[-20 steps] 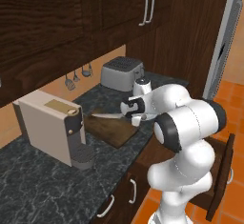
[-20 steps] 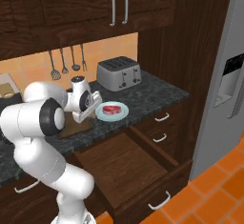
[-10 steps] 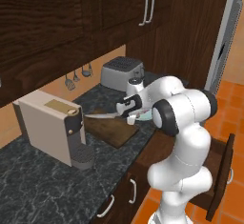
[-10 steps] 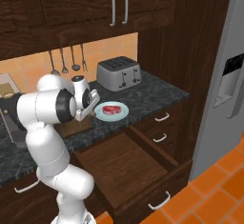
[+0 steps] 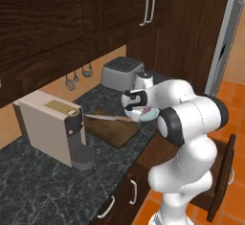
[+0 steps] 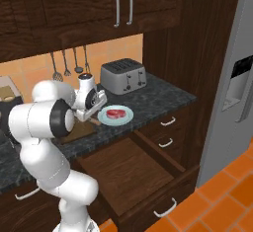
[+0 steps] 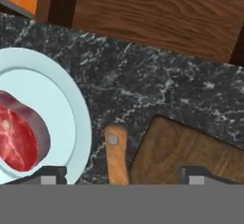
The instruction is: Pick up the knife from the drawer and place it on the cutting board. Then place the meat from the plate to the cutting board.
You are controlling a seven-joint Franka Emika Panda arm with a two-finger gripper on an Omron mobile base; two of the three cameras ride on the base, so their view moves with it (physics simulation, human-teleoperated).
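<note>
Dark stone counter below: gripper open, knife now lying on cutting board; moving to the meat seems next, meat untouched on plate.

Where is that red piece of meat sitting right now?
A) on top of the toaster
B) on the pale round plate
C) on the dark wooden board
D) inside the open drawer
B: the meat lies on the plate, beside the cutting board, not on it.
</note>
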